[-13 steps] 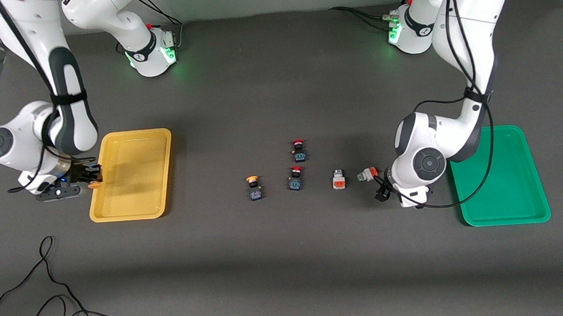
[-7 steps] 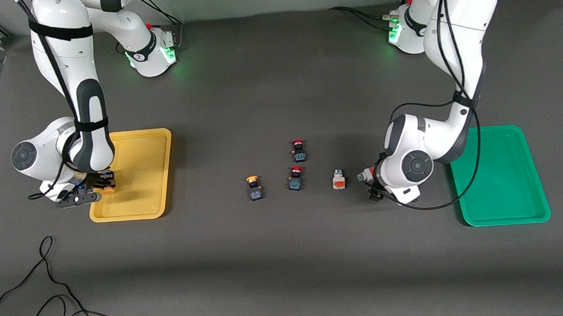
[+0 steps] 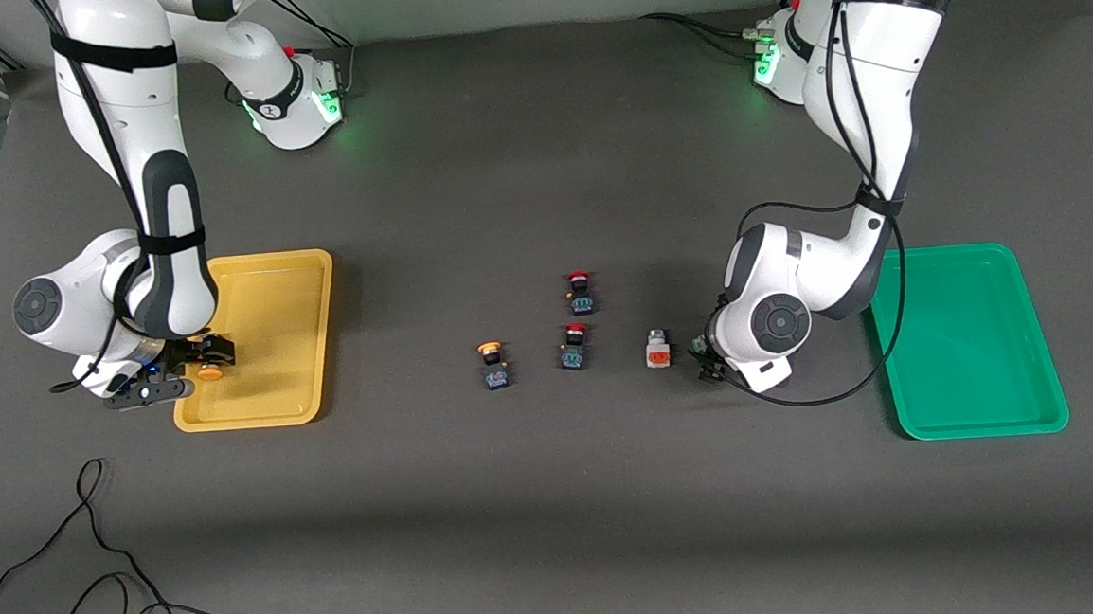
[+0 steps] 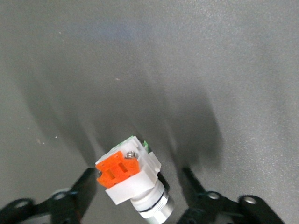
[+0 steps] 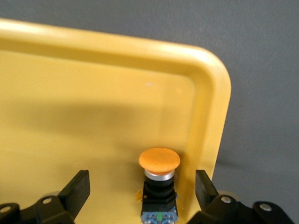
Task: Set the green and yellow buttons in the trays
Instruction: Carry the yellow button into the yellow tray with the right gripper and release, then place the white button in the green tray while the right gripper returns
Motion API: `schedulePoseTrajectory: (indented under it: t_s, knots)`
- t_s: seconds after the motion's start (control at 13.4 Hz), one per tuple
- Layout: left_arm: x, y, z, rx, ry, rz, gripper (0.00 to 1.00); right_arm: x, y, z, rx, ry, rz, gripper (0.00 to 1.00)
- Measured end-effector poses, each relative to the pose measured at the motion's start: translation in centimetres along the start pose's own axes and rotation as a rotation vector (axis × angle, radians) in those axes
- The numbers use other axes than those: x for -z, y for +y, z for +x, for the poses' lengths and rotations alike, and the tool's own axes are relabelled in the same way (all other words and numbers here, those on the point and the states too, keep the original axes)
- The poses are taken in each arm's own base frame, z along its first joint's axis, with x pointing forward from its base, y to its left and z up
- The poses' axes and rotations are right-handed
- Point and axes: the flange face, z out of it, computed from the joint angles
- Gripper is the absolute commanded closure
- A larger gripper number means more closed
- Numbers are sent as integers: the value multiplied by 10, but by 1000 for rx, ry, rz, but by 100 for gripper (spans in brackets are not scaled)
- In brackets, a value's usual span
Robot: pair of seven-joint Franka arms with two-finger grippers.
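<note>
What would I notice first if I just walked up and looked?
Probably the bright yellow tray at the right arm's end, where the right gripper, jaws open, straddles a yellow-capped button lying in it. At the other end a green tray waits, and the left gripper straddles a white button.

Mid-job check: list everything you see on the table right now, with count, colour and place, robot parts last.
Yellow tray: one, at the right arm's end of the table.
Green tray: one, at the left arm's end.
Yellow-capped buttons: two, dark-bodied; one in the yellow tray, one mid-table.
Red-capped buttons: two, dark-bodied, mid-table.
White buttons: two, orange-faced; one beside the red-capped pair, one between the left claw's fingers.
Black cable: table edge nearest the camera.
Right claw: open, over the yellow tray, around its button.
Left claw: open, straddling a white button.
</note>
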Motion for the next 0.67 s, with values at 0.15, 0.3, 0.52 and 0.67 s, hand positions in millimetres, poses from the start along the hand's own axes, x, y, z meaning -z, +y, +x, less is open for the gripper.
schedulePoseTrajectory:
  t_s: [0.15,0.3,0.52,0.67]
  knots:
    - [2,1,0,-36,34,-3,100,37,9,14,28,-6,17,0]
    - [7,1,-2,-137,101,6,100,90,11,34,55,-46,21,0]
    - [17,2,4,-436,119,15,100,171,-11,65,82,-66,34,0]
    - [29,-3,8,-639,112,68,100,210,-39,82,88,-68,15,0]
